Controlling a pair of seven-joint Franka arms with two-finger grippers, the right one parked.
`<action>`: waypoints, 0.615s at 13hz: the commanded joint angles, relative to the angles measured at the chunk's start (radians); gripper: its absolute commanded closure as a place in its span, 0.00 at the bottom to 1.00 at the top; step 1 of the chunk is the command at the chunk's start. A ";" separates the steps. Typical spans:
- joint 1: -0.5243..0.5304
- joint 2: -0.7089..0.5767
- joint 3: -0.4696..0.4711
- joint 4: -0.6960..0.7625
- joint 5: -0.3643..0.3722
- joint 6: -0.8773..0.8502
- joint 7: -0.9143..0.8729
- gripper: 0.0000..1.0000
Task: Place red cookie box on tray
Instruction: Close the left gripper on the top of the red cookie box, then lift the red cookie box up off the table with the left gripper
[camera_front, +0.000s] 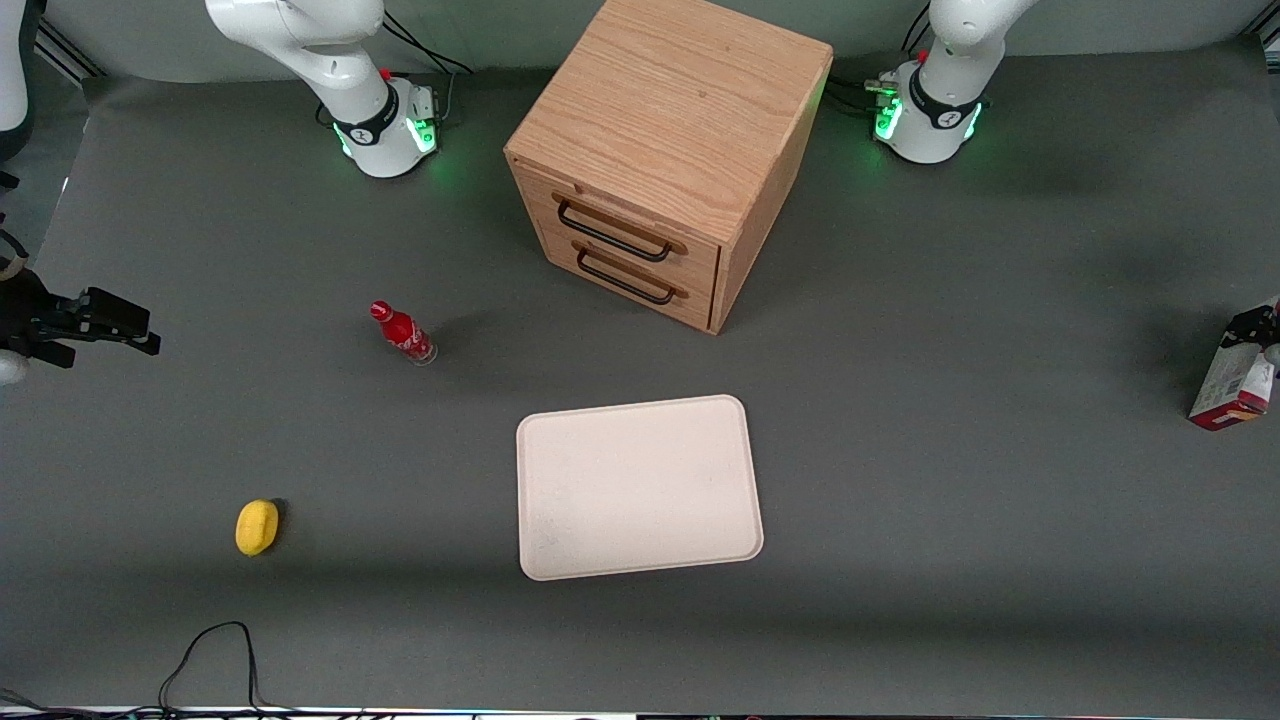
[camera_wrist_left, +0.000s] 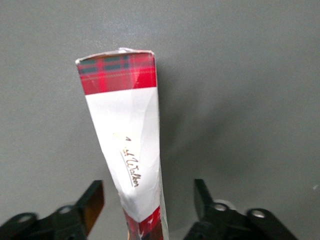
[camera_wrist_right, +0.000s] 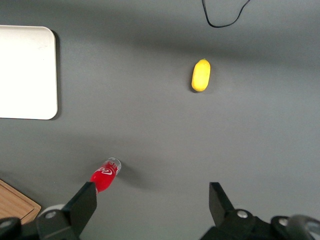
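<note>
Red cookie box (camera_front: 1232, 380): at the right edge of the front view, standing on the worktop (camera_front: 950, 480) at the working arm's end, leaning a little. Pale printed face and red bottom edge show there; in the left wrist view its narrow white panel with tartan-red ends (camera_wrist_left: 129, 145) runs up between the two fingers.

Gripper (camera_wrist_left: 149, 202): directly over the box, at the right edge of the front view (camera_front: 1262, 328) above the carton's upper end. Jaws spread, one dark finger (camera_wrist_left: 92, 200) on each side of the box with grey worktop visible in both gaps; nothing grasped.

Tray (camera_front: 638, 487): cream, rounded corners, flat on the worktop at lower centre of the front view, well apart from the box. Nothing on it.

Wooden cabinet (camera_front: 665, 150): upper centre of the front view, two drawers with dark handles, farther from the front camera than the tray.

Red bottle (camera_front: 402, 332): upright, left of centre in the front view, toward the parked arm's end.

Yellow lemon-like object (camera_front: 257, 526): lower left of the front view, nearer the camera than the bottle.
</note>
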 joint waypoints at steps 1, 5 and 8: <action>0.012 -0.025 -0.008 -0.030 0.013 0.019 0.028 1.00; 0.010 -0.039 -0.008 -0.024 0.013 -0.001 0.025 1.00; -0.010 -0.126 -0.017 -0.011 0.002 -0.097 -0.016 1.00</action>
